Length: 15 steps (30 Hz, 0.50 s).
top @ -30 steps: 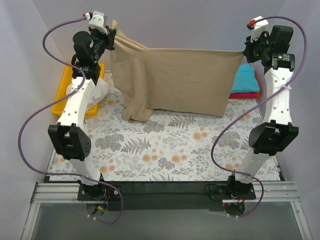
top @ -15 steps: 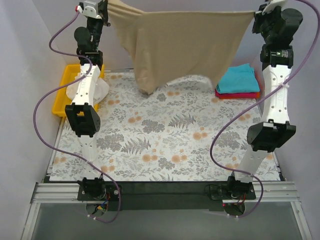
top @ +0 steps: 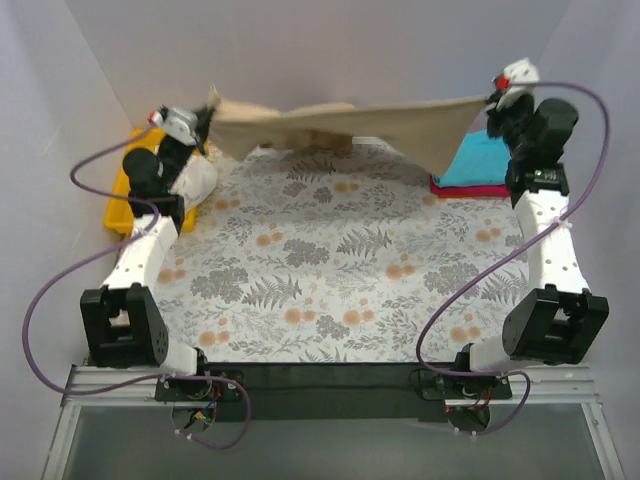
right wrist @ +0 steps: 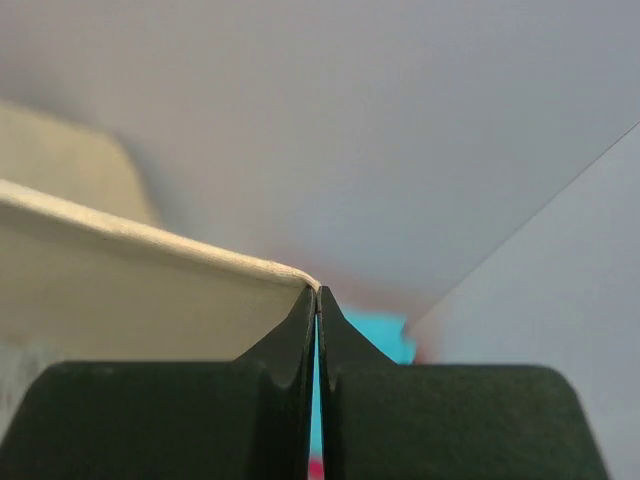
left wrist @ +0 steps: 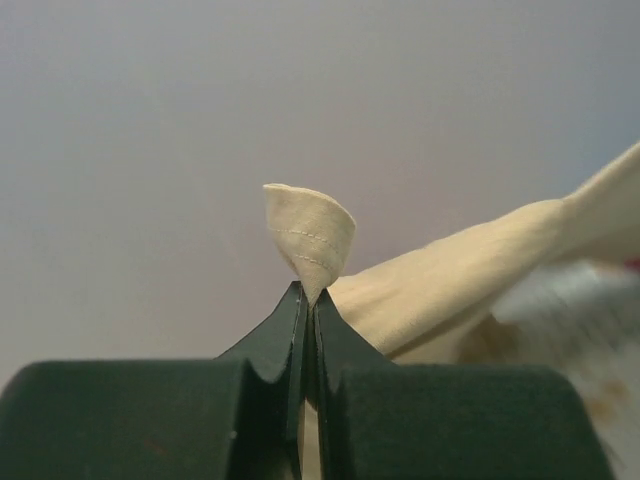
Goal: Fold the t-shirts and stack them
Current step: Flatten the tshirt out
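Observation:
The tan-khaki t-shirt hangs stretched in the air across the far side of the table, its lower part bunched near the far edge. My left gripper is shut on its left corner, seen in the left wrist view. My right gripper is shut on its right corner, seen in the right wrist view. A folded teal t-shirt lies on a folded red-pink t-shirt at the far right. A white t-shirt lies heaped by the left arm.
A yellow bin stands at the far left, partly behind the left arm. The table is covered by a white cloth printed with ferns and orange flowers. Grey walls close in the back and sides.
Both arms rose with the hanging tan shirt, then dropped and drew back. The shirt went from a vertical curtain to a high, nearly flat span over the far table edge.

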### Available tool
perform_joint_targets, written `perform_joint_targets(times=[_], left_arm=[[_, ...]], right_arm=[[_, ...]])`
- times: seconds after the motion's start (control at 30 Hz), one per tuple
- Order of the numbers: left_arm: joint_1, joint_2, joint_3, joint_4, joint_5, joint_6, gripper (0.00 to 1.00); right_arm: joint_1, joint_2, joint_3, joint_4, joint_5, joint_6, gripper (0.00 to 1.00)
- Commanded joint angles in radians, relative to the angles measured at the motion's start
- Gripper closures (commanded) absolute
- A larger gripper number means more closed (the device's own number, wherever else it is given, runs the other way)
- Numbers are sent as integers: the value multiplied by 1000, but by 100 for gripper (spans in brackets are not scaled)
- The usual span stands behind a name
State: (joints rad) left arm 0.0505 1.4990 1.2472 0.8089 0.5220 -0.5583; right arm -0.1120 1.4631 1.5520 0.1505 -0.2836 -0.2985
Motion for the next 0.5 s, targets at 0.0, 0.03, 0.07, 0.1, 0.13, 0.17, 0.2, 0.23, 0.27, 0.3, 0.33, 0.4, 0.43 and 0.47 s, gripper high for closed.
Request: perform_joint_targets(times=[0.0,0.03,0.07,0.1,0.13,0.17,0.2,0.23,0.27,0.3,0.33,0.4,0.43,0.47], left_arm=[[-1,-188,-327,-189,210,196,100],[-1,-242,-460,-242,240,306,100],[-1,-305,-532,-320,272,387,100],[0,-415,-590,-435,323,414,100],[0,-477,-635,-506,351,499,100],[-1,-527,-691,-599,381,553,100],[0,-618,-712,-775,447,613,100],[-1,-650,-736,-840,460,667,100],[-1,-678,-759,-961,473,701,100],[-1,-700,-761,-1038,490,765,100],[-1,-717,-762,-1109,487,820,100],[-3,-715,-744,-1284,461,908,100],[-1,-698,-732,-1366,445,969,100],[-1,-689,-714,-1572,441,1167,100]], right_arm=[[-12,-108,-232,-67,-69,-192,99],[-11,-139,-345,-83,-87,-223,99],[-11,-164,-389,-110,-103,-256,99],[-9,-209,-433,-191,-130,-351,99],[-6,-231,-507,-216,-129,-379,99],[-5,-251,-550,-238,-129,-404,99],[-3,-282,-585,-267,-124,-475,99],[-2,-294,-654,-311,-117,-507,99],[0,-309,-685,-325,-108,-530,99],[0,-317,-714,-339,-97,-551,99],[2,-322,-745,-382,-91,-617,99],[2,-354,-828,-410,-80,-665,99],[2,-369,-849,-436,-78,-733,99],[2,-401,-887,-492,-78,-766,99]])
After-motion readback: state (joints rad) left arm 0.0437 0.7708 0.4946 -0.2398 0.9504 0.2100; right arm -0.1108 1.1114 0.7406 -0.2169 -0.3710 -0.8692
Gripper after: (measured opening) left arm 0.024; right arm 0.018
